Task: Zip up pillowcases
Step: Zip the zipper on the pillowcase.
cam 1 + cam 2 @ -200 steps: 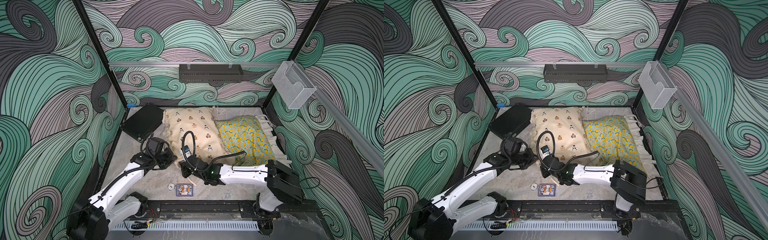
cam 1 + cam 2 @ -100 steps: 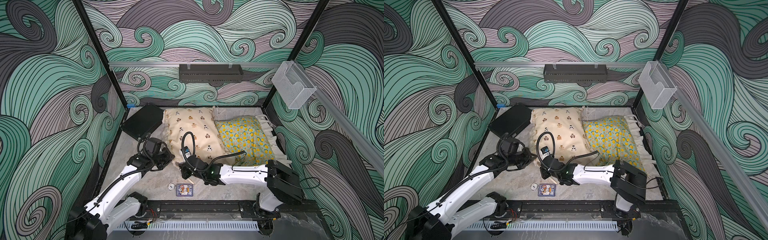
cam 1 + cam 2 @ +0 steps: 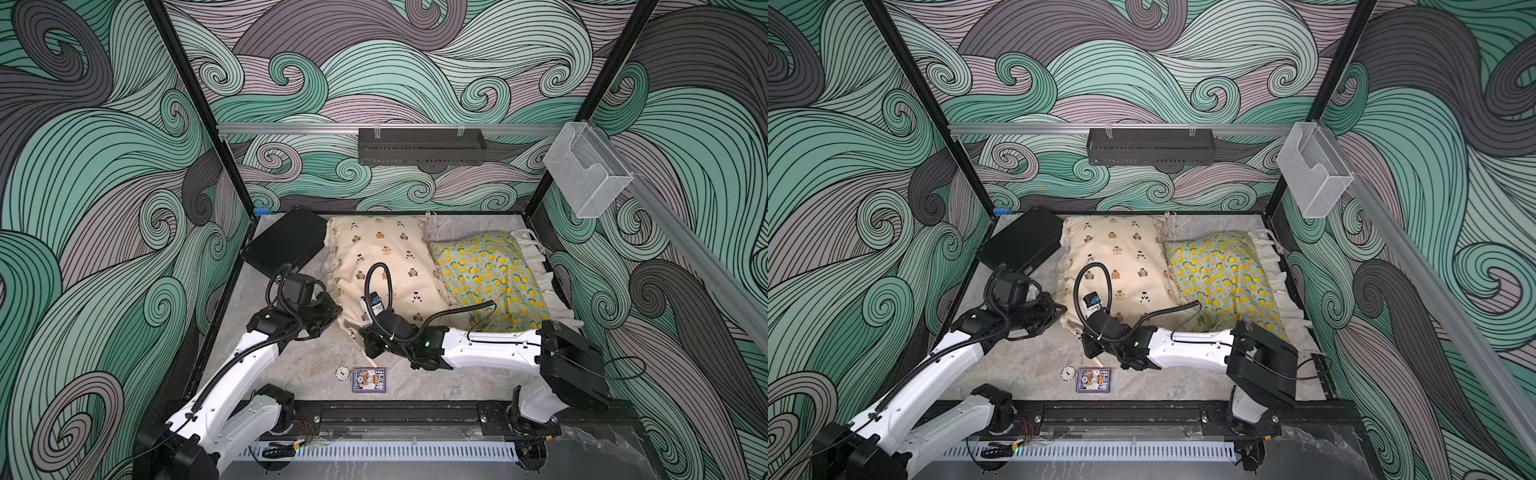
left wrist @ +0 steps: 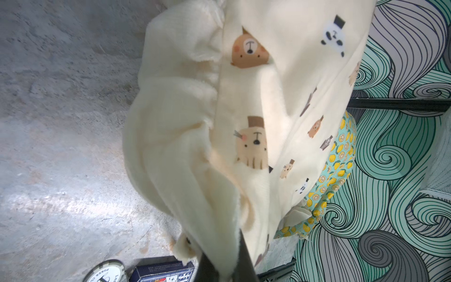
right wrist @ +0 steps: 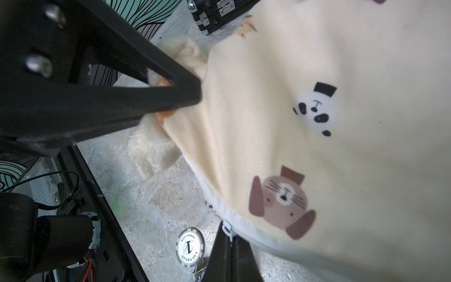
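Note:
The cream bear-print pillowcase lies at the back of the floor, and the lemon-print pillowcase lies against its right side. My left gripper is shut on the cream pillowcase's front left corner ruffle. My right gripper is at that case's front edge, shut on the small white zipper pull. In the right wrist view the left gripper's black fingers pinch the corner of the cream pillowcase.
A flat black case sits at the back left, touching the cream pillowcase. A poker chip and a card deck lie on the floor just in front of the right gripper. A clear bin hangs on the right wall.
My left gripper has drawn a little to the left with the pillowcase corner in it. The right gripper has stayed almost where it was at the front edge.

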Motion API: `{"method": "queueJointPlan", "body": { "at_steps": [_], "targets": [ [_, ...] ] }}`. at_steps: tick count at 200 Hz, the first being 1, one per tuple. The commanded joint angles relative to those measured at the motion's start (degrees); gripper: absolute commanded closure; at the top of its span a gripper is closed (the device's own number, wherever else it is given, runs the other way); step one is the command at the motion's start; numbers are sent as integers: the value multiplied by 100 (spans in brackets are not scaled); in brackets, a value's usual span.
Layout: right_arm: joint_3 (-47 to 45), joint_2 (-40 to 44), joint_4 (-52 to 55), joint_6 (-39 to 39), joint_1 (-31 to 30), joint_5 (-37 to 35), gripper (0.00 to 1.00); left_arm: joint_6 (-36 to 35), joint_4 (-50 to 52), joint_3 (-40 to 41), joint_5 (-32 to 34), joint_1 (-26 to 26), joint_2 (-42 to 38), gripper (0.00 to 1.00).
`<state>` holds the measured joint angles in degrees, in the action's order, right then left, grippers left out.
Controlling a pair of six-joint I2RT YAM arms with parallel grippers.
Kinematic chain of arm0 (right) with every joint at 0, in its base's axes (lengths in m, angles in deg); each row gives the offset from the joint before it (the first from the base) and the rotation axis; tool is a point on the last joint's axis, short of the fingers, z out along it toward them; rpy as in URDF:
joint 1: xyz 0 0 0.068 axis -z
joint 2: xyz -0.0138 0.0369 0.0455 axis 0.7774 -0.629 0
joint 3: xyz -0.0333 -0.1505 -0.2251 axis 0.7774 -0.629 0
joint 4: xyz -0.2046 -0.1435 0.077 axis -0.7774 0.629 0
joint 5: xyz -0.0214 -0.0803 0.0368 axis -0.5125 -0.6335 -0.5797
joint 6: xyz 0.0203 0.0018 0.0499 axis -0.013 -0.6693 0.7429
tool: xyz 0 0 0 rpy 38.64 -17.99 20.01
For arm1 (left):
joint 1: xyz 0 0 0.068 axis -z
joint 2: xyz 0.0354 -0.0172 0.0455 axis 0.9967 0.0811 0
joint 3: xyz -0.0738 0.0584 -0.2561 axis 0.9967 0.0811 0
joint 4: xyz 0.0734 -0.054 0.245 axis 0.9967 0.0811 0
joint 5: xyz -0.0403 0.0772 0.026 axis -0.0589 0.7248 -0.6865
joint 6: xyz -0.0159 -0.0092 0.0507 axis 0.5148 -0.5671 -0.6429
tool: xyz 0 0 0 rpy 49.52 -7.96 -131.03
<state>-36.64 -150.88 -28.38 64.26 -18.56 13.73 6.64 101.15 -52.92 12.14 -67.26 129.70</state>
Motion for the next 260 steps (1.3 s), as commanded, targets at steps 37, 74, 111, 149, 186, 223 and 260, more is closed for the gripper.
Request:
{"method": "queueJointPlan", "body": {
  "at_steps": [37,74,111,149,186,223,260],
  "targets": [
    [-103,220,353,-18,-21,-38,97,-302,96,-329,76,-464,19,100],
    [-139,244,403,-33,-20,-41,97,-406,122,-329,-88,-785,63,100],
    [-197,326,499,-63,-4,-72,97,-489,140,-343,-185,-1064,61,100],
    [-340,468,561,-68,41,-98,97,-532,183,-334,-272,-1267,56,100],
    [-496,627,612,-64,81,-85,97,-551,176,-316,-301,-1395,10,100],
    [-643,794,647,-29,136,-140,97,-631,263,-370,-323,-1491,-20,100],
    [-779,958,666,2,190,-186,97,-630,276,-383,-363,-1578,-60,100]
  ]
}}
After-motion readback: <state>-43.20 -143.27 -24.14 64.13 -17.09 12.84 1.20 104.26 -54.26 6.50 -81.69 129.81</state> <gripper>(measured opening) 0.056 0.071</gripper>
